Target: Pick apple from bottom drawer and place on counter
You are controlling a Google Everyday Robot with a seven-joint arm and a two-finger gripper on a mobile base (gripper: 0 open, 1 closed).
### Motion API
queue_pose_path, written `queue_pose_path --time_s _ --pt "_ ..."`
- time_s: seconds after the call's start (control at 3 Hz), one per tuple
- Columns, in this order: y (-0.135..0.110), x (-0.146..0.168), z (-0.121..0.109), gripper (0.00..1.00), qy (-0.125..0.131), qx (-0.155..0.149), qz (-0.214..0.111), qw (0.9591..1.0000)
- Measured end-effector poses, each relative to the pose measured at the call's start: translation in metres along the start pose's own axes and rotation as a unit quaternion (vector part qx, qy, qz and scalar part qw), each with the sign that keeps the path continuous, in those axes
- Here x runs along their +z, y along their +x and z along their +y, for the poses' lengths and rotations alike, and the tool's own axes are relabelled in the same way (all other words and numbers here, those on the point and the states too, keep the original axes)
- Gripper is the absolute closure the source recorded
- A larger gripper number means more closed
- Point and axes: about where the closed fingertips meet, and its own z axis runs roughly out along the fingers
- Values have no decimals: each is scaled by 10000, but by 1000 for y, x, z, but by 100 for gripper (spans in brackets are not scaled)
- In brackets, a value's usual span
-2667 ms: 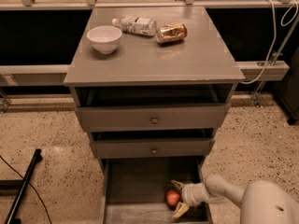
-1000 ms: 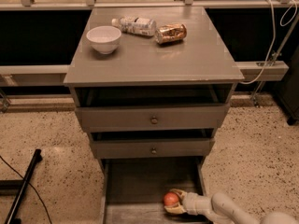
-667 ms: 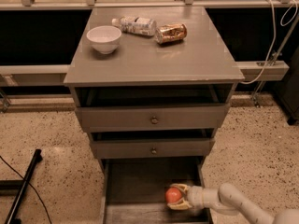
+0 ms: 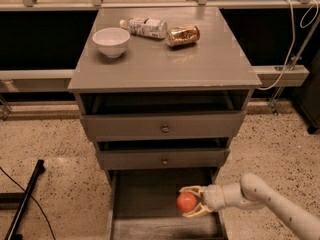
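The apple (image 4: 186, 202) is small, round and red-orange. My gripper (image 4: 189, 203) is shut on the apple, with one pale finger above it and one below. It holds the apple over the right side of the open bottom drawer (image 4: 145, 196), above its grey floor. My white arm reaches in from the lower right. The grey counter (image 4: 170, 59) is the cabinet's top, well above the gripper.
On the counter stand a white bowl (image 4: 111, 41), a lying plastic bottle (image 4: 144, 27) and a crushed gold-brown can (image 4: 182, 35). Two shallower drawers with round knobs (image 4: 164, 129) stick out above the bottom drawer. A black bar (image 4: 22, 199) lies on the floor at left.
The gripper closed on the apple and has lifted it off the drawer floor, carrying it well up. The arm has risen at the right.
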Motion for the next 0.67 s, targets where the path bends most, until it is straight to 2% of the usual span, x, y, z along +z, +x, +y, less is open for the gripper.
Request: queue_pose_path --time_s 0.33,0.67 --pt "-83 -31 4 100 -438 -695 -113 9966" --pt "-96 -38 0 100 -493 -813 -41 9955"
